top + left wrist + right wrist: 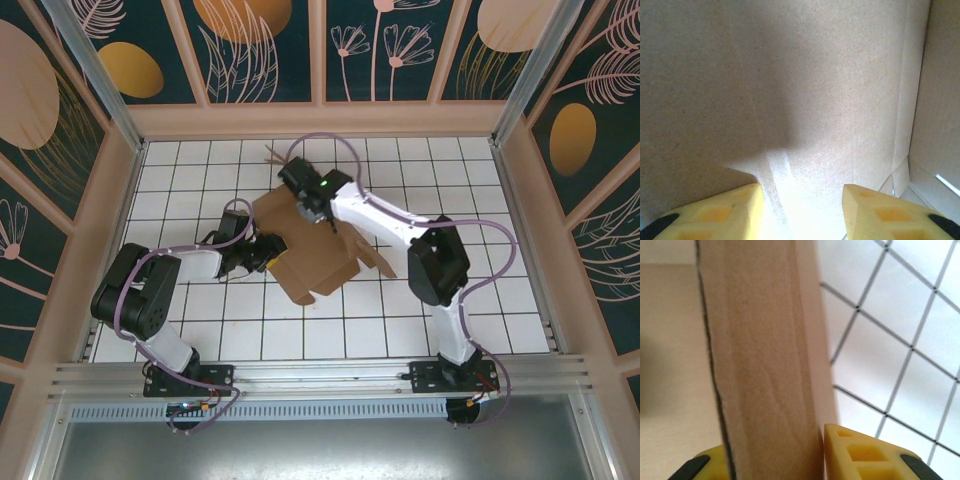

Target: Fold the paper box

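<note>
Nearest to you, your left tool [264,250] is reaching in low from the left and meeting the near-left side of the paper box [322,262]. The box is lying partly raised on the tiled table [480,300], roughly midway between the side walls and a little beyond the two arm bases. That tool is standing released. Its yellow fingers [715,217] are sitting well apart with nothing between them, facing a broad plain panel. My reading is that you are using it as a brace, so the box is not sliding while the other arm is working.

Farther out, your right tool [308,203] is stretching over the far part of the box and grasping a cardboard flap [770,365]. The flap is standing edge-on between the pads, with the right pad [865,457] touching it. I judge you are holding it upright so you can turn it along its crease.

The overhead view is giving you the layout: both arms, the sheet's outline, and a loose flap [378,262] splaying to the right. From up there the jaws are too small to judge. The right wrist view is showing you the grip itself, with bare tiles beyond it. The left wrist view is showing you a crease and an inner corner at the panel's right edge.
</note>
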Controlling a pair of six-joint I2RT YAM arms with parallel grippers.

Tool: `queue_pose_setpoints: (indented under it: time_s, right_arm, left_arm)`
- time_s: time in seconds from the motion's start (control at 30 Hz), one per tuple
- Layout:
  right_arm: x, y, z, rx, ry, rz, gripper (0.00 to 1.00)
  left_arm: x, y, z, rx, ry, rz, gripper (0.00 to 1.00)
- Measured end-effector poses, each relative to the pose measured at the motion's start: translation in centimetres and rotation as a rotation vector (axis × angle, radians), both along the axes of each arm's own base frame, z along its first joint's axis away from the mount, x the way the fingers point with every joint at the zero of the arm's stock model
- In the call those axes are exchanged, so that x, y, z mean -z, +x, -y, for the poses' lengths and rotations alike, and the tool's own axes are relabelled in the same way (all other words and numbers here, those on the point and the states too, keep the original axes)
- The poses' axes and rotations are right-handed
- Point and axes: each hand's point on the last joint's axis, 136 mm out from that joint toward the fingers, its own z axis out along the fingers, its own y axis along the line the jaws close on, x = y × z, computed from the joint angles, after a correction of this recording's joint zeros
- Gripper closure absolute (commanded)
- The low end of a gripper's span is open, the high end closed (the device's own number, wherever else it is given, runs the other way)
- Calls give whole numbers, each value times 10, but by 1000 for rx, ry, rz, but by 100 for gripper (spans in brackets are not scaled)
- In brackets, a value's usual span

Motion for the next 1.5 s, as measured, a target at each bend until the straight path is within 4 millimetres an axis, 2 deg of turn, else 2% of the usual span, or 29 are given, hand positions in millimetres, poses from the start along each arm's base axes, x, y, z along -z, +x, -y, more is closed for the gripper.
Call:
queue_pose_setpoints:
  time_s: [0.17, 0.33, 0.5, 0.63, 0.73, 0.87, 0.93, 0.97, 1.03, 1.1, 1.2, 1.3, 1.43, 1.5]
  right_arm:
    - [-17, 31, 43, 65, -55, 68, 81]
    - [-15, 37, 57, 61, -227, 171, 79]
    - [-8, 39, 60, 0, -543, 400, 76]
    - [-7, 33, 53, -71, -769, 625, 81]
    - [-10, 30, 44, -75, -829, 710, 81]
    - [-13, 29, 35, -114, -846, 744, 75]
    - [-10, 28, 33, -129, -810, 740, 67]
    - [-9, 28, 31, -141, -790, 729, 54]
    - [-9, 27, 21, -188, -678, 682, 38]
    - [-15, 26, 8, -237, -523, 635, 33]
    - [-30, 20, 0, -281, -283, 551, 32]
    - [-42, 25, 8, -279, -44, 436, 34]
    - [-34, 35, 42, -203, 148, 299, 40]
    - [-24, 29, 47, -194, 191, 246, 42]
  left_arm:
    - [1, 1, -2, -1, 21, 3, 56]
    - [2, 2, -4, 1, 34, 10, 57]
    - [2, 3, -5, 4, 45, 14, 57]
    - [2, 3, -5, 4, 47, 14, 57]
    - [2, 2, -5, 4, 47, 13, 57]
    - [1, 3, -5, 4, 46, 16, 56]
    - [-1, 3, -6, -1, 50, 23, 55]
    - [-3, 3, -7, -5, 54, 27, 55]
    - [-8, 5, -9, -15, 60, 40, 54]
    - [-13, 5, -10, -19, 61, 51, 54]
    - [-12, 5, -12, -26, 69, 48, 53]
    - [-10, 3, -13, -25, 74, 35, 52]
    - [-12, -1, -15, -17, 83, 28, 48]
    - [-18, -1, -15, -11, 84, 38, 45]
